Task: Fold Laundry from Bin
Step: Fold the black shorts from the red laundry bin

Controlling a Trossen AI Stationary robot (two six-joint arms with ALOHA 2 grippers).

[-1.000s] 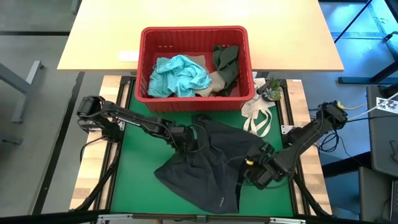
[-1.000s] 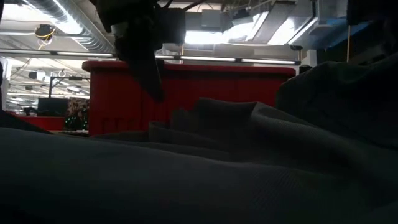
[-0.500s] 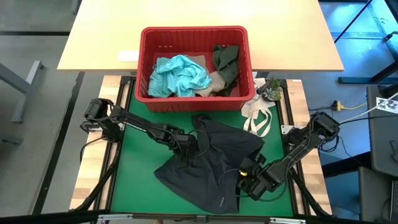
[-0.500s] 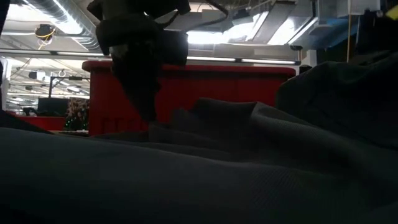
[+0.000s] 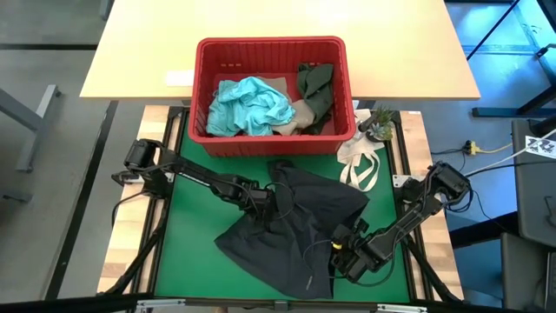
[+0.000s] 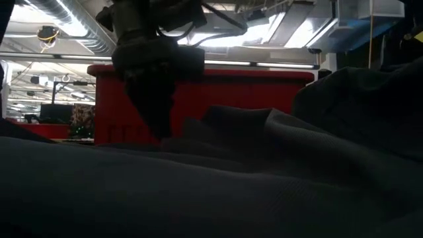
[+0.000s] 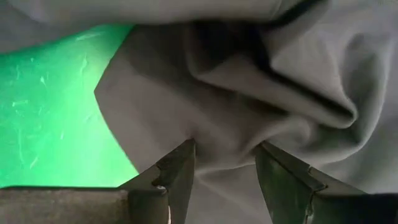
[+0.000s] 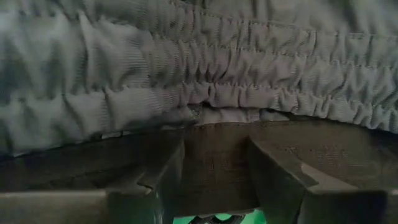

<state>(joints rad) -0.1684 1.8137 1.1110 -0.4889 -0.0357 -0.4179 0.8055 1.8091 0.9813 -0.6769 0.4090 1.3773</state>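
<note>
A dark grey garment (image 5: 291, 230) lies crumpled on the green mat (image 5: 187, 235). My left gripper (image 7: 225, 152) stands open over its upper left part, near a bunched fold, and points steeply down. In the low view this gripper (image 6: 160, 129) reaches down to the cloth in front of the red bin (image 6: 251, 92). My right gripper (image 8: 214, 168) is open at the garment's near right edge (image 5: 343, 252), just below the gathered elastic waistband (image 8: 205, 99). The bin (image 5: 271, 41) holds teal (image 5: 252, 104), olive (image 5: 314, 87) and beige (image 5: 300, 115) laundry. My left gripper sets its open fingertips (image 7: 185, 152) on a flat stretch of the garment beside a fold (image 7: 280, 93), slanting down from above. The cloth lies slack on the mat. My right gripper has dark cloth (image 8: 214, 155) between its open fingers, just below the waistband; whether they touch it I cannot tell.
A white cloth bag with loop handles (image 5: 360, 165) and a small potted plant (image 5: 380, 124) sit right of the bin. Bare green mat shows left of the garment. The bin stands at the mat's far edge, half on the wooden table (image 5: 130, 61).
Both grippers have come down onto the garment. The left one sank a little straight down. The right one dropped further and moved toward the near edge and leftward along the garment's right border. The garment itself has kept its shape.
</note>
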